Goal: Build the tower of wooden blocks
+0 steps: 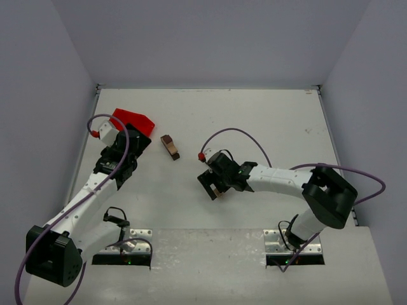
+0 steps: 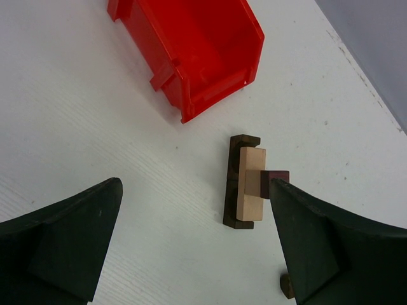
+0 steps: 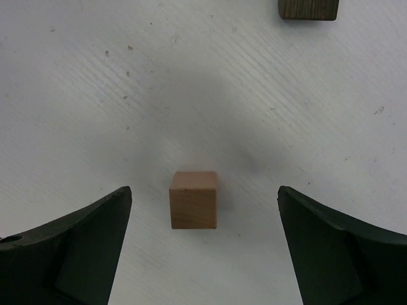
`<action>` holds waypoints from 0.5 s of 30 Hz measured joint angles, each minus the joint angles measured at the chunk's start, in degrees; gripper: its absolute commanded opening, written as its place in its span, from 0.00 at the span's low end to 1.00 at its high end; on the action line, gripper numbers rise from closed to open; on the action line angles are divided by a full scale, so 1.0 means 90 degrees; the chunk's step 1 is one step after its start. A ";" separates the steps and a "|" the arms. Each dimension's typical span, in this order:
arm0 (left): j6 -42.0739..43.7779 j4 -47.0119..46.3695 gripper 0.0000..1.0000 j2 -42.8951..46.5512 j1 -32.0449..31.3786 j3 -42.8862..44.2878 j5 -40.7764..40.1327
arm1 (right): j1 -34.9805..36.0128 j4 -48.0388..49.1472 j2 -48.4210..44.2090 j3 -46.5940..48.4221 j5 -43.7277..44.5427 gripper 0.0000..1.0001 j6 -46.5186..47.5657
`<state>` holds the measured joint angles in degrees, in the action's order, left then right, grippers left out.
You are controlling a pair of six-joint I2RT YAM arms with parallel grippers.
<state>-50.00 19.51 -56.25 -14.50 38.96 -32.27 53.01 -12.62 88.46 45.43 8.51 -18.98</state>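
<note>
The right tool (image 3: 205, 190) is hanging with jaws wide apart over a small light tan wooden cube (image 3: 194, 199), which is lying on the white tabletop (image 3: 95, 95) between its fingers, touching neither. A dark brown wooden block (image 3: 308, 9) is sitting well ahead of it. The left tool (image 2: 195, 187), likewise open and gripping nothing, is hovering with the wood block tower (image 2: 250, 184), a short tan-and-dark stack, just inside its right finger and a red plastic bin (image 2: 191, 51) farther ahead. The build looks well under way: several pieces are already stacked, the tan cube probably next.
</note>
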 measured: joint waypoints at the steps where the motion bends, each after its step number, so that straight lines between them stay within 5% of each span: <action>1: 0.0000 0.0000 1.00 0.0000 0.0000 0.0000 0.0000 | 0.0000 0.0019 0.0058 0.0000 0.0001 0.71 -0.0032; 4: 0.0000 0.0000 1.00 -0.0002 0.0000 0.0000 0.0000 | 0.0000 0.0020 0.0247 0.0002 -0.0001 0.66 -0.0083; 15: 0.0000 -0.0002 1.00 -0.0015 0.0000 0.0000 0.0000 | 0.0000 -0.0024 0.0394 0.0002 0.0027 0.21 -0.0328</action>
<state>-50.00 19.49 -56.38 -14.50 38.96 -32.27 53.01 -12.84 92.00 45.45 8.75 -21.93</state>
